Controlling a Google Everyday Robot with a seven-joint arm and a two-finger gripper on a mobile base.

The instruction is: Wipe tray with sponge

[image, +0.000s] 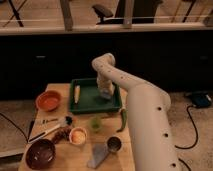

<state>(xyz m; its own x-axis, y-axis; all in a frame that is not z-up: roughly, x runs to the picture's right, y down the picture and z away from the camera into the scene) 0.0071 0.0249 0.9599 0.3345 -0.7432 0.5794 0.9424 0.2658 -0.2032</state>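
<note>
End effector (106, 90) | low over tray (88, 99), right side, at sponge (106, 95) | grip state: cannot tell

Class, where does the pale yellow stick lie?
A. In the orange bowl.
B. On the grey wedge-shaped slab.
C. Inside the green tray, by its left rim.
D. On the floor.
C: the pale yellow stick lies inside the tray along its left rim, while the gripper is low over the tray's right part.
</note>
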